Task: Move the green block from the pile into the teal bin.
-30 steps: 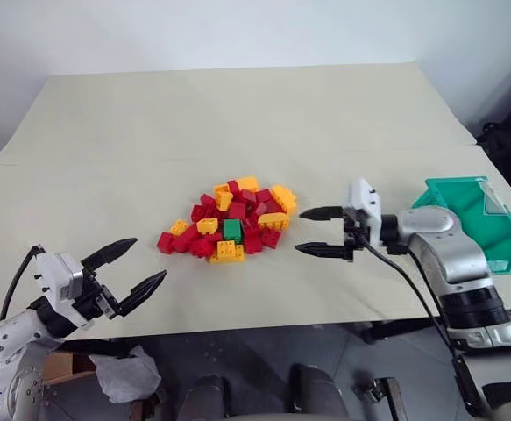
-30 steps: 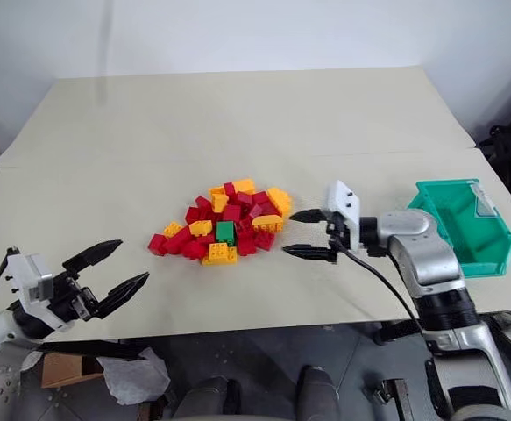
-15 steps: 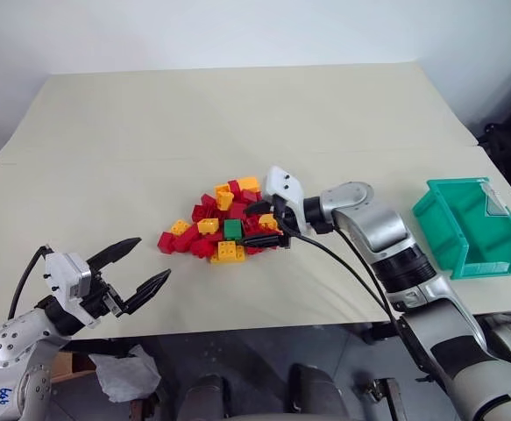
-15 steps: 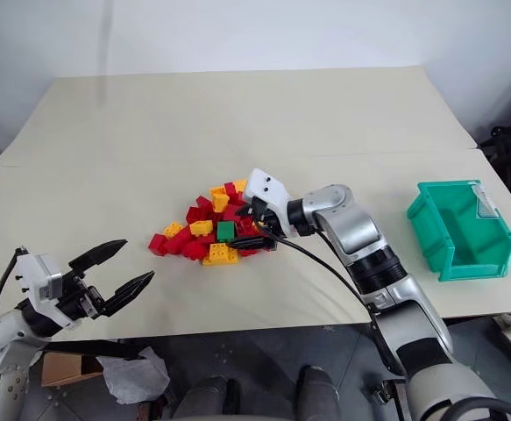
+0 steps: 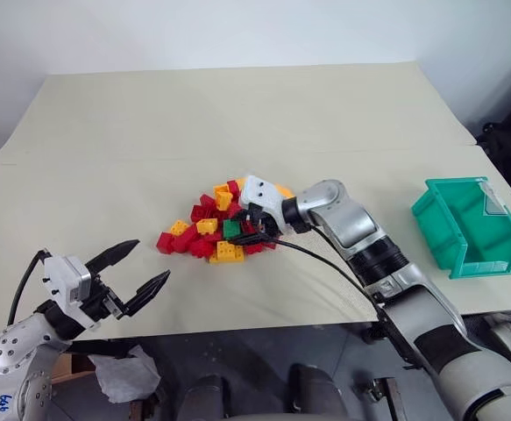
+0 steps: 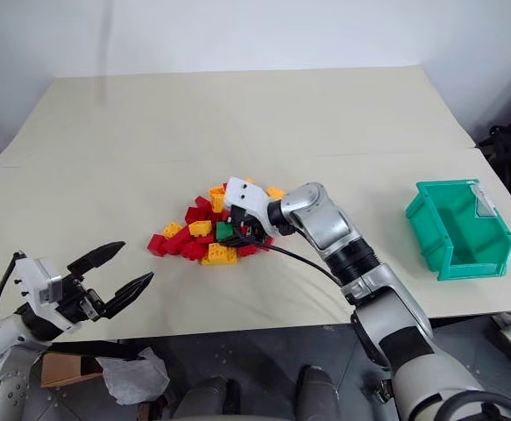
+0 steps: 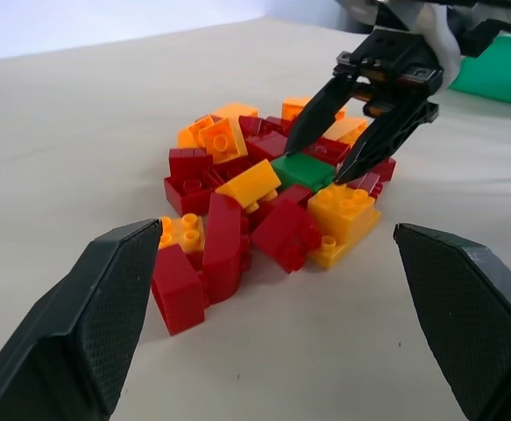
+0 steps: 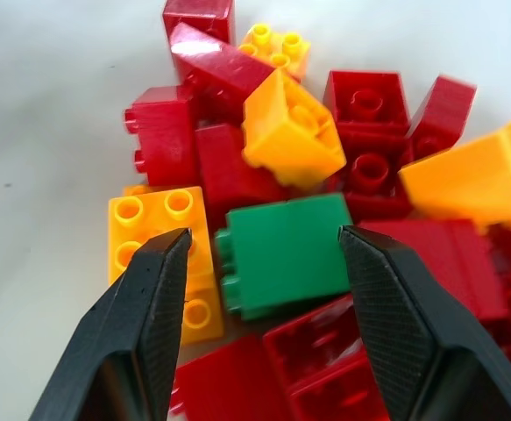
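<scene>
The green block [image 8: 286, 254] lies near the front of the pile [image 5: 211, 219] of red and yellow-orange bricks at the table's middle. My right gripper [image 5: 243, 225] reaches into the pile from the right, angled down. It is open, one finger on each side of the green block, and the right wrist view shows a small gap at either side. The left wrist view has those fingertips [image 7: 292, 147] just over the block [image 7: 303, 171]. At the table's right edge stands the teal bin [image 5: 430, 215], with nothing inside. My left gripper [image 5: 148, 260] hovers open at the front left, holding nothing.
The table [image 5: 237, 123] is covered in beige sheets with a seam running across it behind the pile. A yellow brick [image 5: 229, 252] sits just in front of the green one, and red bricks crowd its other sides. The front edge runs close below the left gripper.
My right arm swung left from beside the teal bin to the pile, and its fingers narrowed around the green block. The left gripper stayed where it was.
</scene>
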`<state>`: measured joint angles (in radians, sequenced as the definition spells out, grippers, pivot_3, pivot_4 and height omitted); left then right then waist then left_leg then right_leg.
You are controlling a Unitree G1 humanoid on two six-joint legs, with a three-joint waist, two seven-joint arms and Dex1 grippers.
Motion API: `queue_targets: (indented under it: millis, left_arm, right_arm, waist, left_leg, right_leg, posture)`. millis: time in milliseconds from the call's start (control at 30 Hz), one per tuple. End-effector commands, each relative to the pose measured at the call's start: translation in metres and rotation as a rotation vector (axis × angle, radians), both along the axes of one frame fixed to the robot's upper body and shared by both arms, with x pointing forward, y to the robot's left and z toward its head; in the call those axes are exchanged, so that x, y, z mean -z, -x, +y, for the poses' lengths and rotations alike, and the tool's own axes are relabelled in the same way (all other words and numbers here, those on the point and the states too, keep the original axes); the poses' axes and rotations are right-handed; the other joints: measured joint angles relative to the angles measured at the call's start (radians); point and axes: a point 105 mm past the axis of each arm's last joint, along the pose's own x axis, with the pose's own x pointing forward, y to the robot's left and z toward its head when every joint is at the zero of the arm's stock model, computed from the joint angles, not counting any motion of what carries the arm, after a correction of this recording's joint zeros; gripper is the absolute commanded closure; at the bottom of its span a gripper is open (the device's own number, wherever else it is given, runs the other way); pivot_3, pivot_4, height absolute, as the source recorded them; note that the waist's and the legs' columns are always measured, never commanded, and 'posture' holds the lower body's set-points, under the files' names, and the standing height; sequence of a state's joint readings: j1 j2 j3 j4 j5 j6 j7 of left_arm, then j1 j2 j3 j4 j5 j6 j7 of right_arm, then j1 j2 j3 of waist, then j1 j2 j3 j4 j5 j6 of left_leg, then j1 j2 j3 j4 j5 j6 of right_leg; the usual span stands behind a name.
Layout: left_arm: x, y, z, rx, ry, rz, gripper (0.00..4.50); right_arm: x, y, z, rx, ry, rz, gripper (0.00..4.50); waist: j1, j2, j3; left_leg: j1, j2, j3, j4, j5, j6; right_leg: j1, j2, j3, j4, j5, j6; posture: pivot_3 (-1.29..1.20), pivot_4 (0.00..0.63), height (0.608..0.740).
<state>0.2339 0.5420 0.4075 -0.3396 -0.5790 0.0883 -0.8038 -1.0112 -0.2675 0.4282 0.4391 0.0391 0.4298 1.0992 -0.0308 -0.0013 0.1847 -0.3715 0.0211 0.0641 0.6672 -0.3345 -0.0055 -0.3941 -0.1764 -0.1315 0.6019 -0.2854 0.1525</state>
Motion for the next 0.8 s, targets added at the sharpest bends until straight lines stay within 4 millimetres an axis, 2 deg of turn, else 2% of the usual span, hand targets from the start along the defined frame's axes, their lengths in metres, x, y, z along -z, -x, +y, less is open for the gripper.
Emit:
queue_targets:
  millis: [33,267,600,733,800]
  left_arm:
    - [-0.006,0.002,-0.003,0.007,-0.003,-0.032,0.00]
    - [-0.006,0.001,-0.005,0.007,0.002,-0.038,0.00]
    - [-0.007,0.000,-0.004,-0.001,-0.002,-0.039,0.00]
    - [-0.007,0.000,-0.004,-0.002,0.001,-0.041,0.00]
    - [-0.007,-0.001,-0.004,-0.003,0.001,-0.040,0.00]
  right_arm:
    - [0.001,-0.003,0.004,-0.004,0.036,-0.032,1.72]
    - [0.006,-0.011,0.010,0.005,0.094,-0.046,1.72]
    - [0.012,-0.001,0.008,-0.055,0.153,0.006,1.72]
    - [0.015,0.003,0.010,-0.071,0.162,0.015,2.61]
    - [0.015,0.004,0.011,-0.070,0.161,0.017,2.65]
  waist:
    - [0.000,0.000,0.000]
    - [-0.003,0.000,0.000]
    - [-0.001,0.000,0.000]
    - [-0.001,0.000,0.000]
    - [-0.001,0.000,0.000]
  left_leg:
    - [0.000,0.000,0.000,0.000,0.000,0.000]
    - [0.000,0.000,0.000,0.000,0.000,0.000]
    - [0.001,0.001,0.000,0.000,0.000,0.000]
    - [0.001,0.001,0.000,0.000,0.000,0.000]
    - [0.001,0.001,0.000,0.000,0.000,0.000]
  right_leg:
    - [0.000,0.000,0.000,0.000,0.000,0.000]
    - [0.000,0.001,0.000,0.001,0.000,0.000]
    - [0.000,0.001,0.000,0.001,0.000,0.000]
    - [0.000,0.001,0.000,0.001,0.000,0.000]
    - [0.000,0.001,0.000,0.001,0.000,0.000]
  posture:
    - [0.00,0.150,0.740]
    - [0.00,0.150,0.740]
    - [0.00,0.150,0.740]
    - [0.00,0.150,0.740]
    - [0.00,0.150,0.740]
